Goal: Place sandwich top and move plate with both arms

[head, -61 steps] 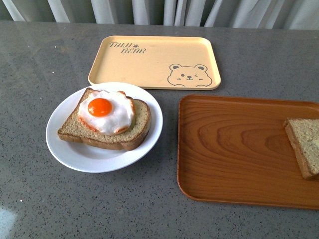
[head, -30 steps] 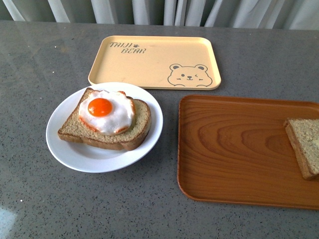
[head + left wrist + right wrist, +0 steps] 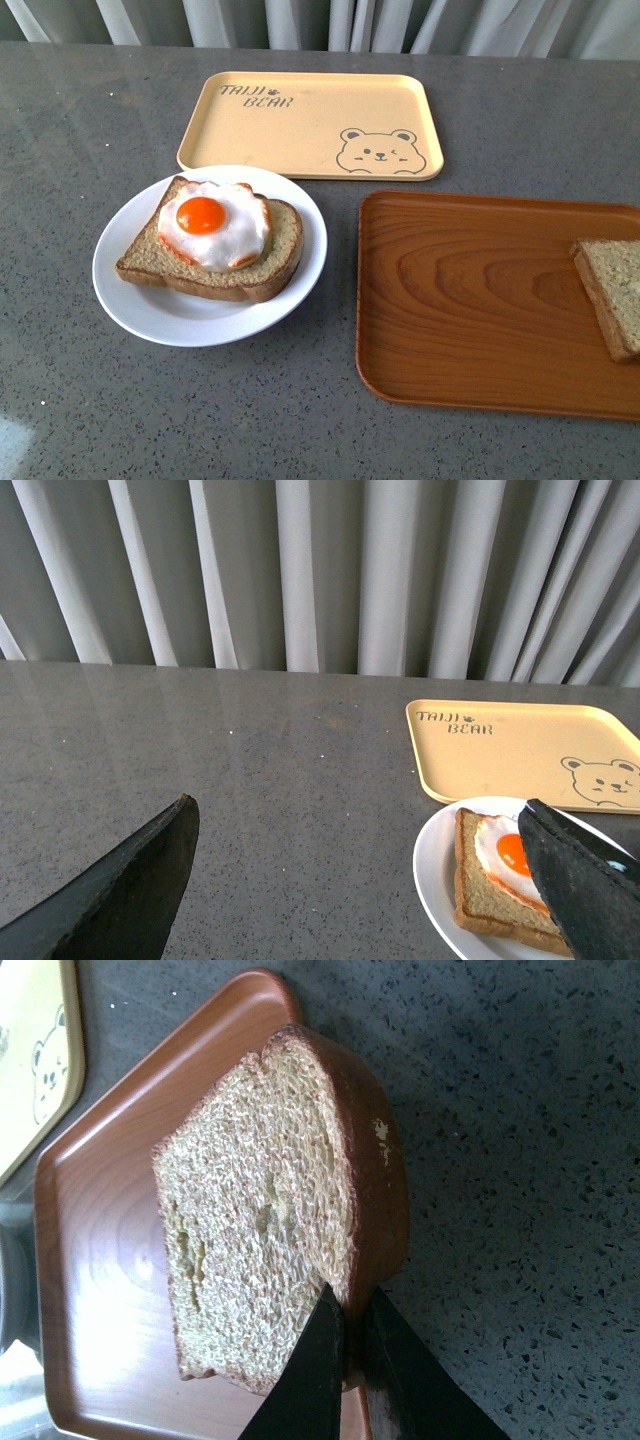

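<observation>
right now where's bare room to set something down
The bear tray is bare. So is the wooden tray's left half; the sandwich top fills its right edge. The near counter is free. The plate is crowded by egg toast.

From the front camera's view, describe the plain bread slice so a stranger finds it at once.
Find the brown wooden tray on the table's right. The sandwich top lies at its right edge. Unlike the egg-topped slice on the white plate, it is bare.
</observation>
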Robot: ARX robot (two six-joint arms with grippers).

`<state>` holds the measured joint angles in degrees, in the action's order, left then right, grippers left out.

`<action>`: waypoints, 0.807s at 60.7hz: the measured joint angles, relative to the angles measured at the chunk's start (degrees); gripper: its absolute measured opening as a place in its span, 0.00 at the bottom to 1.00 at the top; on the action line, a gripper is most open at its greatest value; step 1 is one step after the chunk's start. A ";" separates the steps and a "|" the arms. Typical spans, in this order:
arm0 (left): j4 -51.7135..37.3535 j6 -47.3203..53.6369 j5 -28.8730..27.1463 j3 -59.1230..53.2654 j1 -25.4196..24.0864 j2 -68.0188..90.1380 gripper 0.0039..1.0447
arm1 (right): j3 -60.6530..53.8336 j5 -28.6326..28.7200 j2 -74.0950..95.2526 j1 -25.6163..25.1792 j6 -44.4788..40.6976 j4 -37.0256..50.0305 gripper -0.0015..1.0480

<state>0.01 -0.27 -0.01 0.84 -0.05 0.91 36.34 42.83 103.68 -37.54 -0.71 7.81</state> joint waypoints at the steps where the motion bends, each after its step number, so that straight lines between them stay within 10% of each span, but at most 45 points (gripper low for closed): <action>1: 0.00 0.00 0.00 0.00 0.00 0.00 0.92 | 0.02 0.17 -0.20 -0.02 0.13 -0.20 0.02; 24: 0.00 0.00 0.00 0.00 0.00 0.00 0.92 | -0.37 6.25 -13.57 2.97 8.70 -4.59 0.02; 38: 0.00 0.00 0.00 0.00 0.00 0.00 0.92 | -5.18 2.14 -22.99 18.71 24.44 6.51 0.02; 49: 0.00 0.00 0.00 0.00 0.00 0.00 0.92 | -4.79 -14.40 -17.75 42.80 43.91 22.97 0.02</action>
<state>0.01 -0.27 -0.01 0.84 -0.05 0.91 31.55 28.42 85.93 5.26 43.20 30.79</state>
